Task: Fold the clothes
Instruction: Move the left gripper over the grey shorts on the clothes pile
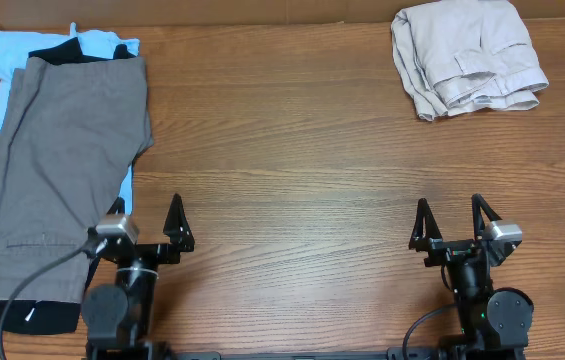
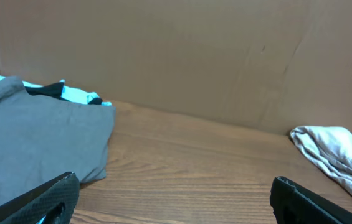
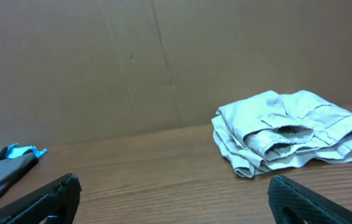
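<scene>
The clothes, a pair of grey-brown woven shorts (image 1: pixel 57 170), lie flat on top of a pile at the table's left edge; they also show at the left of the left wrist view (image 2: pixel 35 140). My left gripper (image 1: pixel 147 222) stands open beside their lower right corner, touching nothing, its jaws wide apart over bare wood (image 2: pixel 174 193). At the front right, my right gripper (image 1: pixel 450 220) is open too, nothing between its fingers (image 3: pixel 174 196), far from the shorts.
Under the shorts lie a light-blue garment (image 1: pixel 22 55) and a black one (image 1: pixel 37 312). Folded beige trousers (image 1: pixel 470 58) sit at the back right, seen also in the right wrist view (image 3: pixel 288 134). A brown cardboard wall (image 2: pixel 194 56) backs the wooden table (image 1: pixel 292 150).
</scene>
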`<state>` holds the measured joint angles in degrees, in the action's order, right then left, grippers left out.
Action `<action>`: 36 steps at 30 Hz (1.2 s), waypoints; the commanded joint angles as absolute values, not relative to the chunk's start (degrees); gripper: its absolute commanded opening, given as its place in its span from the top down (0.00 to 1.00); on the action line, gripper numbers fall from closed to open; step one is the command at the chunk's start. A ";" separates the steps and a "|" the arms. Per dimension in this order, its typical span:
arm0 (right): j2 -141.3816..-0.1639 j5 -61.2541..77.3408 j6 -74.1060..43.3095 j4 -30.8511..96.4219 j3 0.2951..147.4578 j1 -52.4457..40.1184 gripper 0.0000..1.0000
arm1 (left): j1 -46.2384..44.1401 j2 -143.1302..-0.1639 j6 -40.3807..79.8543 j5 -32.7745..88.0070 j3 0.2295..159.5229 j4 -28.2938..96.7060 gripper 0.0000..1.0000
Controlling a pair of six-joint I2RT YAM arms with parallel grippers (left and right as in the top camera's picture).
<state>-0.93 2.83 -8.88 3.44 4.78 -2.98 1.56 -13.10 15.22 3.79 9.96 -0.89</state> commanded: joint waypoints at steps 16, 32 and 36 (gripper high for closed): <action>-25.41 8.29 -5.76 8.97 25.17 -2.66 0.00 | 2.00 -46.26 9.87 9.06 42.04 9.19 0.00; -61.80 16.88 -5.78 35.33 63.44 -2.66 0.00 | 2.00 -61.65 4.23 15.05 56.31 25.17 0.00; -66.19 16.91 -6.00 34.63 65.06 -2.66 0.00 | 2.00 -63.31 4.27 15.11 56.31 25.50 0.00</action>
